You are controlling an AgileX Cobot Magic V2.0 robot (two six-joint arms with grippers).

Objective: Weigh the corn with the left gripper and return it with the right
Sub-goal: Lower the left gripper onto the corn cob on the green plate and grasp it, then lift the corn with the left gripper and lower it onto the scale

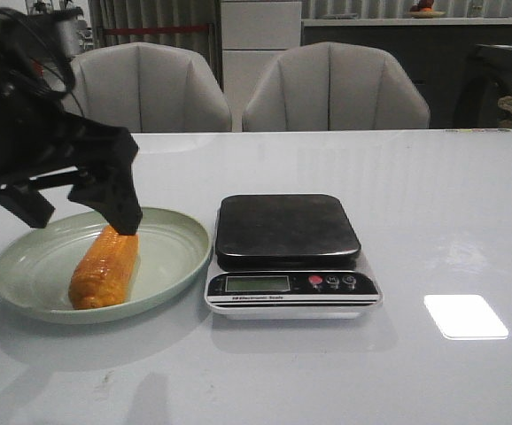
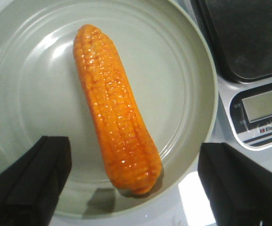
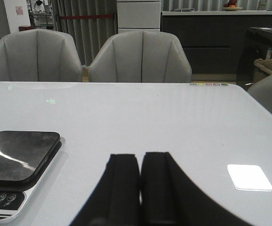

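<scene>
Left hand (image 2: 131, 181) wide apart over corn (image 2: 115, 108) on plate (image 2: 28, 94), ready to grab. Right hand (image 3: 140, 188) pressed together, waiting by scale (image 1: 287, 252).

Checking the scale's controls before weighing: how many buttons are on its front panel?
3. On the scale, right of the display: a red button, then two dark ones beside it. None appear hidden.
</scene>
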